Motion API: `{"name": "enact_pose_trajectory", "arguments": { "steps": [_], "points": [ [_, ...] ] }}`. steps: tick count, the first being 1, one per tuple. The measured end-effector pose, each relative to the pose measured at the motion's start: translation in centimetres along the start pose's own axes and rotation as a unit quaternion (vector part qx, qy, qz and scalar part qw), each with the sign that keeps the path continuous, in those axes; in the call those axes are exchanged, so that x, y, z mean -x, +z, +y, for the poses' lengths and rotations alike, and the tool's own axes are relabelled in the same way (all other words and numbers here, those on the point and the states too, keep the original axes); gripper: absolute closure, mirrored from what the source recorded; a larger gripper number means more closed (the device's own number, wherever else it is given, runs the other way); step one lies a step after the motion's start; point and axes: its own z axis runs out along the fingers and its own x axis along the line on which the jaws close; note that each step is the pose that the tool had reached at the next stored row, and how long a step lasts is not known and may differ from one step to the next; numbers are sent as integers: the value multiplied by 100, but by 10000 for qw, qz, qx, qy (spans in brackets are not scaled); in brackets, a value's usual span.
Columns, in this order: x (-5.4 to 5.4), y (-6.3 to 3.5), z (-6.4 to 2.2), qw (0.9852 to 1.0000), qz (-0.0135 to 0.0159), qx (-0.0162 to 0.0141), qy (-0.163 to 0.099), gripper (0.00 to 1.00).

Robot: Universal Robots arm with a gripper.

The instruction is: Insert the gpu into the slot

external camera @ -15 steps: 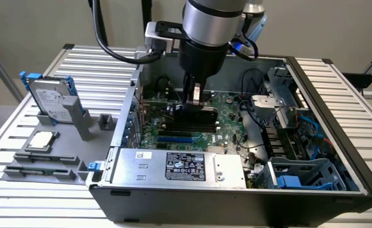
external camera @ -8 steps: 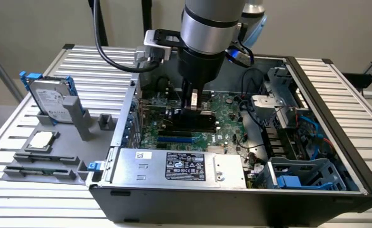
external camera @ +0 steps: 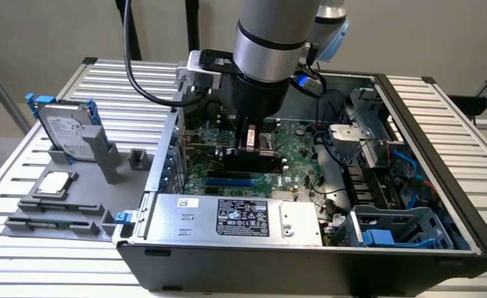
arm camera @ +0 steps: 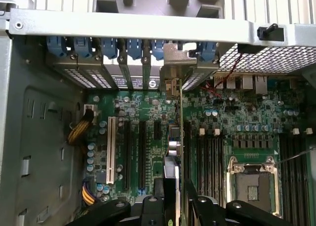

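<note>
The gpu [external camera: 248, 164] stands upright on edge over the green board [external camera: 297, 149] inside the open case. In the wrist view the gpu [arm camera: 178, 122] is a thin line, and its metal bracket end reaches the rear card openings. My gripper [external camera: 254, 144] is at the card's top edge. Seen from the wrist, the gripper [arm camera: 177, 190] is closed on the card, one black finger on each side of it. A bright-blue slot [external camera: 229, 184] lies just beside the card's foot. The card hides its own lower edge and what lies under it.
A silver labelled power-supply box [external camera: 235, 217] fills the case's near side, with a blue drive cage [external camera: 392, 230] at the exterior view's right. The CPU socket [arm camera: 252, 184] and black memory slots [arm camera: 210, 152] flank the card. A hard drive [external camera: 65, 130] stands outside the case.
</note>
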Motion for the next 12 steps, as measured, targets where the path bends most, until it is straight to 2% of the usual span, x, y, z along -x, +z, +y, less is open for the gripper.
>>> {"name": "enact_pose_trajectory", "arguments": {
  "steps": [12],
  "points": [
    [0, 37, 5, 10000, -1, -1, 12, 74]
  ]
}}
